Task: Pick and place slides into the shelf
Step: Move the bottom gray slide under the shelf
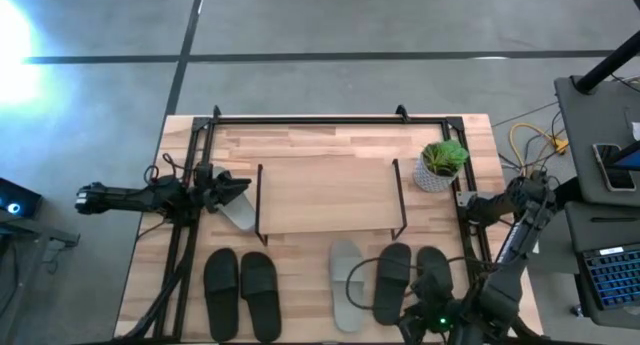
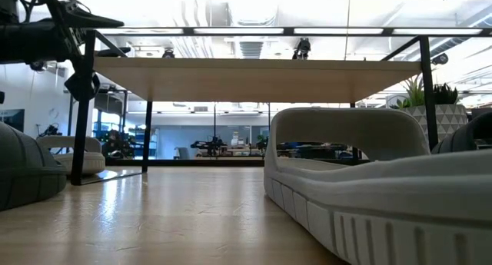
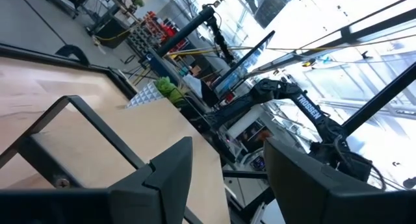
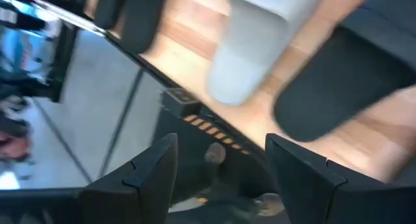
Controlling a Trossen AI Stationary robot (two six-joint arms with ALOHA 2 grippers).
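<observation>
The left gripper (image 1: pixel 238 188) hovers at the shelf's (image 1: pixel 325 195) nine o'clock end, fingers (image 3: pixel 170 175) spread with nothing between them. A light grey slide (image 1: pixel 237 213) lies just beside it, outside that end of the shelf. A black pair (image 1: pixel 240 290) sits at seven o'clock on the table (image 1: pixel 150 265). At five o'clock lie the other grey slide (image 1: pixel 347 285) and a black pair (image 1: pixel 412 280). The right gripper (image 4: pixel 221 169), fingers apart and empty, hangs over the table's near edge. A potted plant (image 1: pixel 441 165) stands at two o'clock

A potted plant (image 1: pixel 442 165) stands on the wooden table (image 1: pixel 330 130); a laptop (image 1: pixel 610 275) sits beyond its edge.
</observation>
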